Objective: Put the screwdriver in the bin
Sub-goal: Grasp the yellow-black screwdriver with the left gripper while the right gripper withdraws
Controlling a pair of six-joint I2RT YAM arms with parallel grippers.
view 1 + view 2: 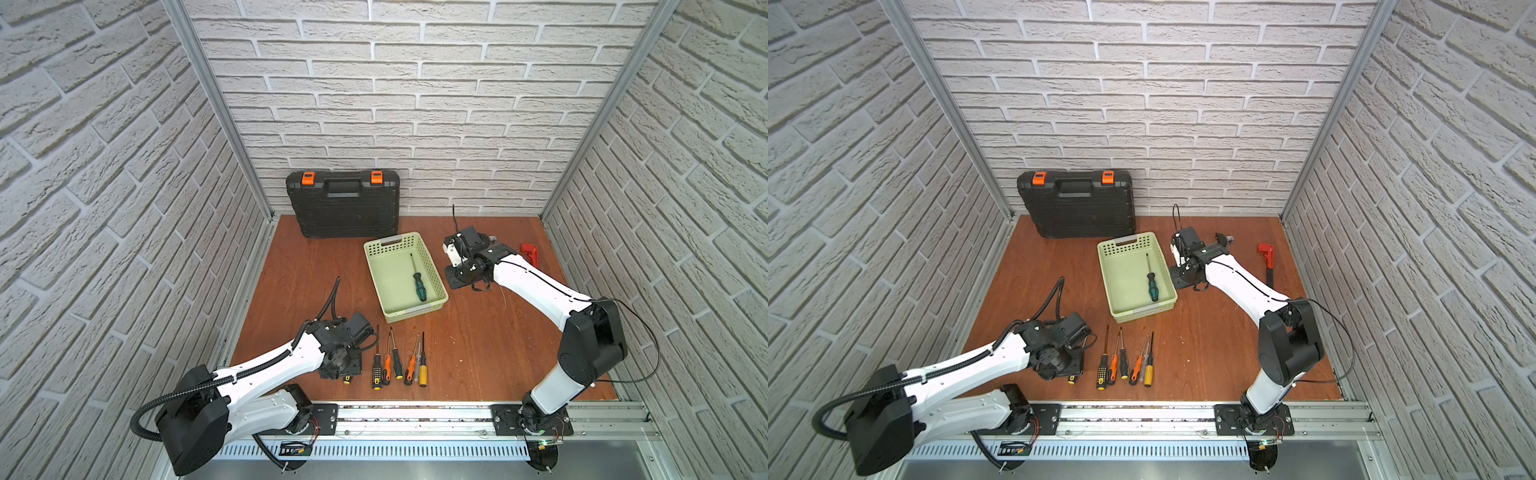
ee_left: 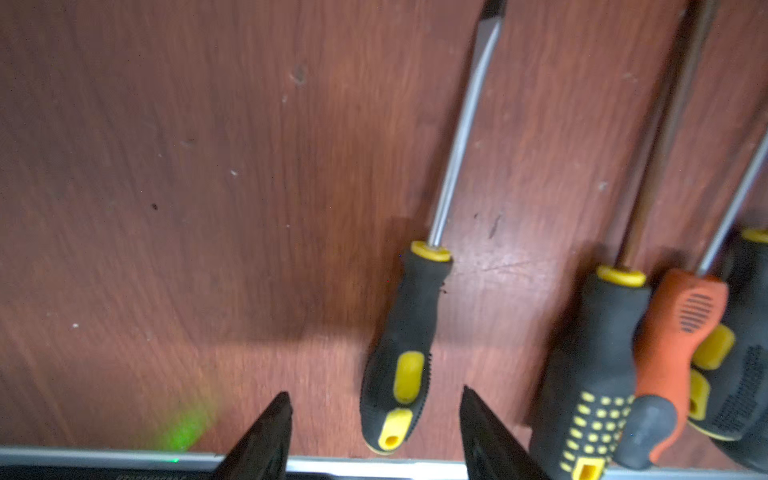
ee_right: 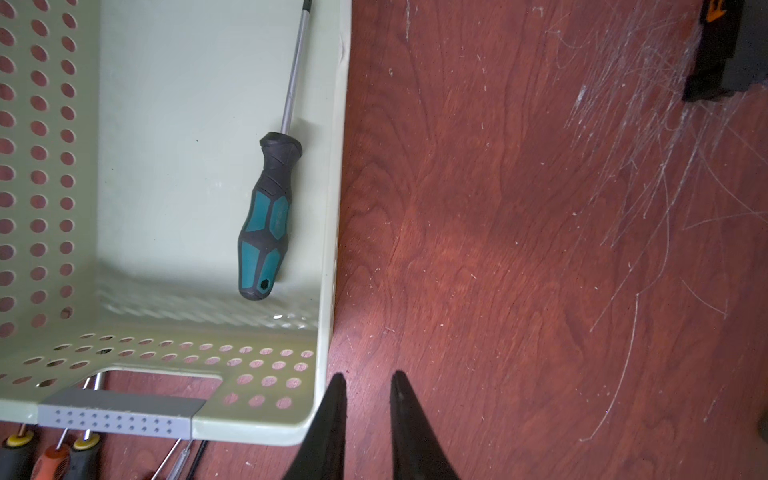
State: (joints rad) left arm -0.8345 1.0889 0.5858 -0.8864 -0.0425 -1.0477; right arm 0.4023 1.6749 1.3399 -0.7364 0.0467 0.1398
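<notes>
Left tool (image 2: 376, 395), jaws apart, straddles the handle of a black-and-yellow screwdriver (image 2: 405, 332); closing off-centre could roll it into neighbouring screwdrivers (image 2: 590, 353). Right tool (image 3: 368, 375), narrow and empty, hangs beside the bin (image 3: 334, 249).

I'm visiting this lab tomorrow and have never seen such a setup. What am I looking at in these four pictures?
These are two white-and-black robot arms, a left arm and a right arm, mounted at the front edge of a reddish-brown wooden table. Two pictures look down from overhead and are almost identical. The other two come from a camera on each arm's wrist.

On the table is a pale green perforated plastic basket with one teal-and-black-handled screwdriver inside. There is also a row of screwdrivers, a black plastic tool case with orange latches at the back wall, and a red wrench.

The left tool is open. Its fingers sit either side of a black-and-yellow-handled screwdriver, with gaps on both sides. The right tool, jaws slightly apart, hovers beside the basket and holds nothing.
</notes>
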